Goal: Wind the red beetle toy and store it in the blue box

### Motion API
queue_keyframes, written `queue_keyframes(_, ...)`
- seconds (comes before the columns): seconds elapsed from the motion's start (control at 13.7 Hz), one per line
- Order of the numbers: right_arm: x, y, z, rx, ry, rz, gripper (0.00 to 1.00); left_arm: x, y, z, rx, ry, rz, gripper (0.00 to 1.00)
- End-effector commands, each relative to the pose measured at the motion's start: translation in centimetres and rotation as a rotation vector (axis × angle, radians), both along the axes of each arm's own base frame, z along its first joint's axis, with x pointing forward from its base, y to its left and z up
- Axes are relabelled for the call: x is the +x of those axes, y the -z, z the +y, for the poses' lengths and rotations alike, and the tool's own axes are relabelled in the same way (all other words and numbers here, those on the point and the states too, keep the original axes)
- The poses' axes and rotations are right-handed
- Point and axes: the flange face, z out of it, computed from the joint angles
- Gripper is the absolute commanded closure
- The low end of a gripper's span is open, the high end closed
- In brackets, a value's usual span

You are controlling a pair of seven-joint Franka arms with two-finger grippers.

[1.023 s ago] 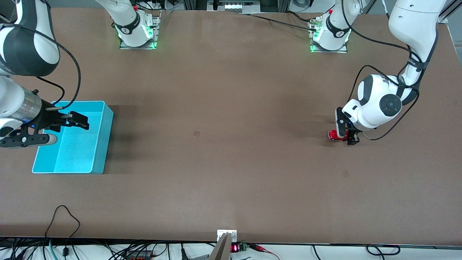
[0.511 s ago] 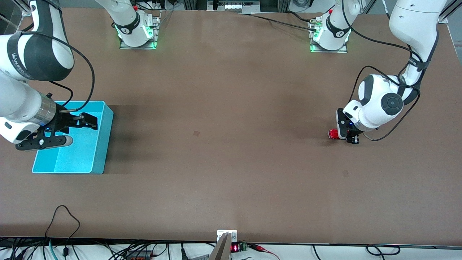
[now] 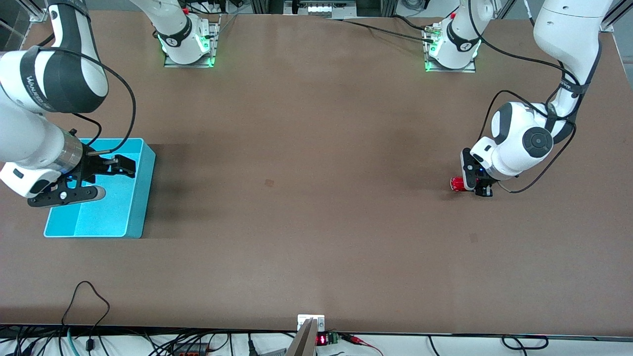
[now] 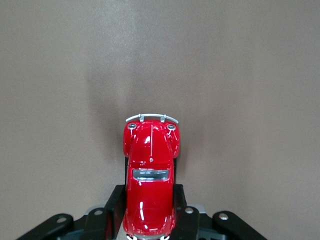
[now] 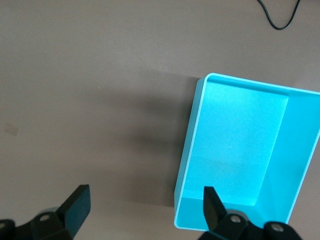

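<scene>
The red beetle toy is down at the table surface near the left arm's end. My left gripper is shut on it. In the left wrist view the toy sits between the two black fingers, with its silvery bumper pointing away from my left gripper. The blue box stands at the right arm's end, with nothing in it. My right gripper hovers over the box, open and empty. In the right wrist view the box lies under one finger of the right gripper.
Brown table with bare room between the box and the toy. Two small marks lie on it. Cables run along the table's front edge. The arm bases stand at the back.
My right arm has swung in over the blue box, toward the table's middle. My left gripper has stayed on the toy, shifting only slightly.
</scene>
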Motion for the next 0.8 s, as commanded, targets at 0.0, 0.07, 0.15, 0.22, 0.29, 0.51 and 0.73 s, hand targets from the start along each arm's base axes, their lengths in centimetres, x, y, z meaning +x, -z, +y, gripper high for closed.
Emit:
queue_keyframes(0.0,0.5,1.0,-1.2,-0.006,0.035,0.018,0.0,0.1,-0.6,0.4,0.005,0.018,-0.016,0.71)
queue_keyframes(0.07,0.4,0.9,-1.1,-0.007,0.033,0.016,0.0,0.3,-0.6,0.4,0.004,0.014,-0.019,0.71)
queue_keyframes(0.15,0.4,0.8,-1.4,-0.005,0.038,0.015,0.0,0.4,-0.5,0.4,0.005,0.017,-0.018,0.71)
queue_keyframes(0.22,0.4,1.0,-1.5,-0.004,0.05,0.018,0.0,0.3,-0.2,0.8,0.005,0.01,-0.01,0.71)
queue_keyframes(0.29,0.4,0.8,-1.1,-0.005,0.043,0.015,0.0,0.2,0.1,2.2,0.005,-0.013,-0.004,0.71)
queue_keyframes(0.51,0.7,0.9,-1.7,-0.006,0.05,-0.006,0.0,-0.1,1.0,5.5,0.001,-0.029,0.01,0.71)
queue_keyframes(0.73,0.9,1.2,-3.0,0.0,0.072,-0.01,0.0,-0.2,0.7,9.2,-0.001,-0.017,0.004,0.71)
